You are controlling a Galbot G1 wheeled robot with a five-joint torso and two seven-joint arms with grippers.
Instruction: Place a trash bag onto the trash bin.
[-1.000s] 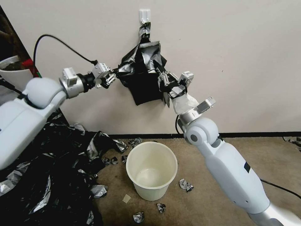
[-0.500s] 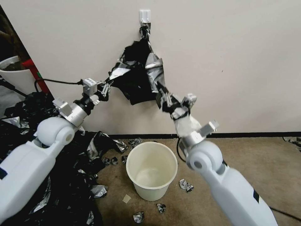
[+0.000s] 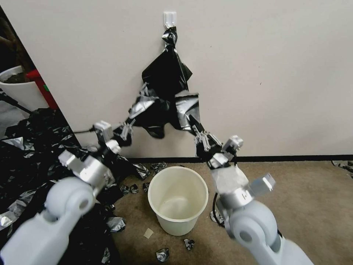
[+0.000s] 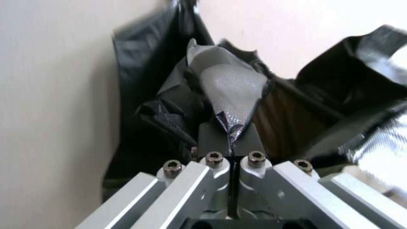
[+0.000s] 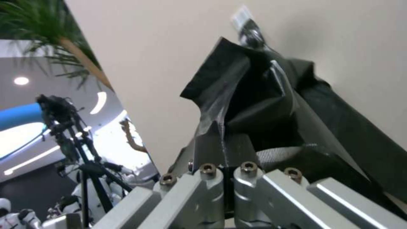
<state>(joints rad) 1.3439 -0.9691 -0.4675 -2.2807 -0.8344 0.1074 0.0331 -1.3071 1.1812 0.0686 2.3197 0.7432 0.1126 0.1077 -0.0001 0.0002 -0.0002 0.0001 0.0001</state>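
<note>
With left pincer [image 3: 127, 129] and right pincer [image 3: 201, 138] both clenched on the trash bag [image 3: 165, 79], spread wide before lowering toward the trash bin [image 3: 178, 198] at 6 o'clock.

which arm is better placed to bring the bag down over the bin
Right, probably. The right gripper grips the bag almost directly above the bin; the left gripper, also clamped on it, sits farther off to the side.

The right pincer [image 5: 223, 149] clamps a fold of the trash bag [image 5: 263, 105]. The bag hangs against the wall [image 5: 161, 57] from a white hook [image 5: 242, 13].
</note>
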